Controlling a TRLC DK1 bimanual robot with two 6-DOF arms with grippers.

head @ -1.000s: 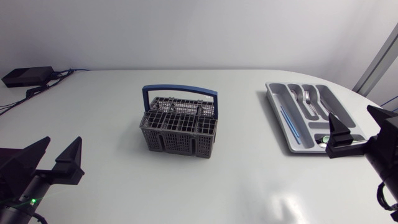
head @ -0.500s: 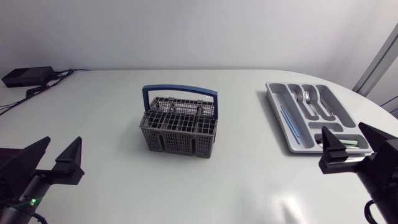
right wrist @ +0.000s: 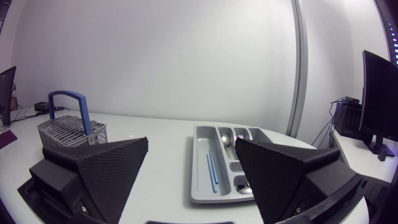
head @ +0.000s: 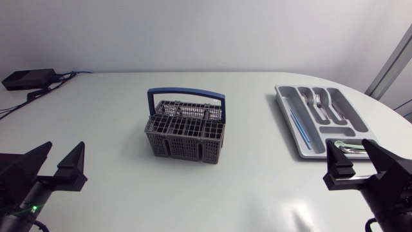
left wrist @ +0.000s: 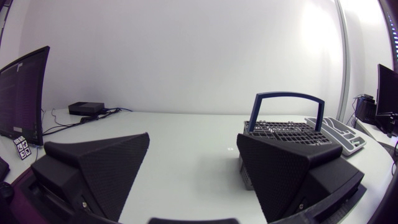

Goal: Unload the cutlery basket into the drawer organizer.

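The left gripper (head: 65, 149) was wide open. Its two black fingers stood far apart and there was nothing between them. It held nothing and touched nothing. It was at the near left side of the white table (head: 116, 116), well away from the basket. In the left wrist view, the left gripper (left wrist: 193, 140) pointed across the table, and the basket (left wrist: 292, 134) stood ahead of it, off toward one finger.

The right gripper (head: 348, 149) was wide open too, and it was empty. It was at the near right side of the table, close to the near end of the drawer organizer (head: 288, 113). In the right wrist view, the organizer (right wrist: 198, 162) lay just ahead of the right gripper (right wrist: 191, 146).

The grey cutlery basket (head: 185, 132) stood upright in the middle of the table with its blue handle (head: 187, 93) up. I could not tell if any cutlery was inside it.

The organizer had a fork (head: 317, 103), a spoon (head: 335, 106) and two thin blue sticks (head: 299, 129) lying in its slots.
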